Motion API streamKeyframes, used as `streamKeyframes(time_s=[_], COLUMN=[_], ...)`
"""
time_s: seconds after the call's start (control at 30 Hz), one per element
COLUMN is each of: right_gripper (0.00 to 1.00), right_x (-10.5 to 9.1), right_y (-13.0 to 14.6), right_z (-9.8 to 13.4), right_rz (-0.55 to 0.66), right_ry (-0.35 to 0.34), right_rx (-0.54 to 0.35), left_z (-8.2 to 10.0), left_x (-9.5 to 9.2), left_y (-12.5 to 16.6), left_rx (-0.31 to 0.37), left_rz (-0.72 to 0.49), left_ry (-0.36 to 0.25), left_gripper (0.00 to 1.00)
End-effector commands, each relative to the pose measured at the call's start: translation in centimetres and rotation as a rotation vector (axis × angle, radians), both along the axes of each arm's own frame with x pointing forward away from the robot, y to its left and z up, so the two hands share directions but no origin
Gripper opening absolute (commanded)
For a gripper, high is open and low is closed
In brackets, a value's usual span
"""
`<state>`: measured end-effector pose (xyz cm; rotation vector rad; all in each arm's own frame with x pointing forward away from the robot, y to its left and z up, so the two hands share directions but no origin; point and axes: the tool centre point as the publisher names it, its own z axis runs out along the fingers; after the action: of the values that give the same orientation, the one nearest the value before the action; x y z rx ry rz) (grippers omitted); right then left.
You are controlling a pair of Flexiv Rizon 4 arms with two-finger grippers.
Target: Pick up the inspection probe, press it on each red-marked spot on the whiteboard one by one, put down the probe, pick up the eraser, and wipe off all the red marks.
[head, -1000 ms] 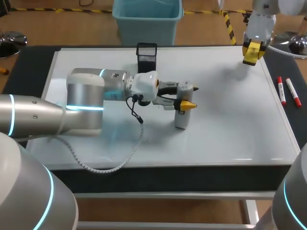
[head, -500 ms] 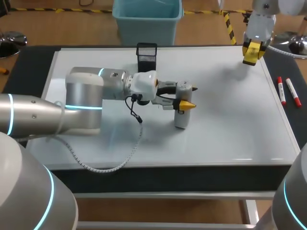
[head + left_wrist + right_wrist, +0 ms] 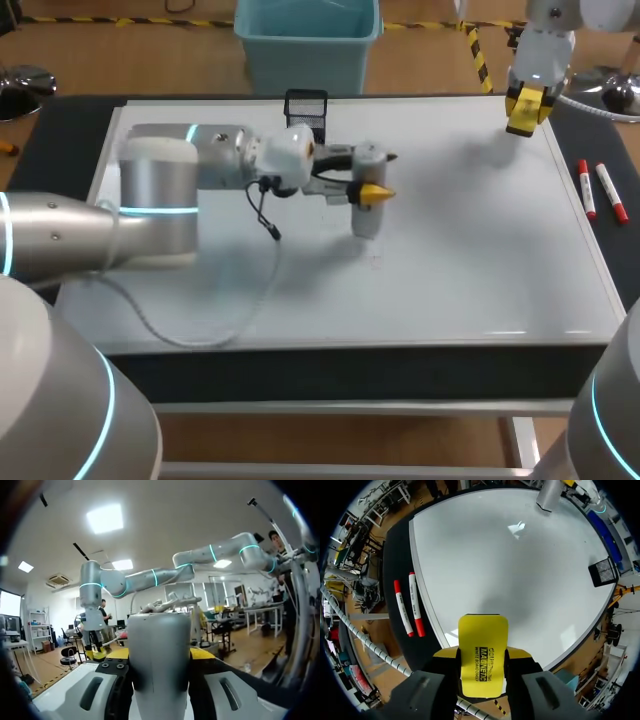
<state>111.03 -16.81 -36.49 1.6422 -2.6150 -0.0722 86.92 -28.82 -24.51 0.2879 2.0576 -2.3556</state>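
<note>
probe (image 3: 366, 212) upright, clamped between left gripper (image 3: 377, 174) fingers, tip low over whiteboard (image 3: 470, 250) middle; contact unclear. right gripper (image 3: 482, 666) pinched on eraser (image 3: 483, 640) above far right corner. good press, by my judgement: keep probe vertical, lower straight onto mark, light force, no dragging. red marks too faint to count. counts: one probe, one eraser, one whiteboard, two red markers (image 3: 586, 190) right of board, one mesh holder (image 3: 305, 110) at far edge.
</note>
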Motion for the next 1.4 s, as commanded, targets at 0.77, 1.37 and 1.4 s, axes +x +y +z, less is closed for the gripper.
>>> streamKeyframes(time_s=[0.77,1.37,1.4], right_gripper=[0.0,0.0,0.0], right_x=[0.2,0.2,0.2], right_y=[-0.1,-0.1,-0.1], right_z=[0.1,0.1,0.1], right_rz=[0.002,0.002,0.002], right_ry=[0.004,0.004,0.004], right_rx=[-0.002,-0.002,-0.002], left_z=[2.3,2.0,2.1], left_x=[10.1,13.7,13.8], left_y=[20.2,25.5,25.8], left_rx=[0.051,0.061,0.06], left_rz=[0.26,0.299,0.302], left_ry=[0.062,0.09,0.09], left_gripper=[0.0,0.0,0.0])
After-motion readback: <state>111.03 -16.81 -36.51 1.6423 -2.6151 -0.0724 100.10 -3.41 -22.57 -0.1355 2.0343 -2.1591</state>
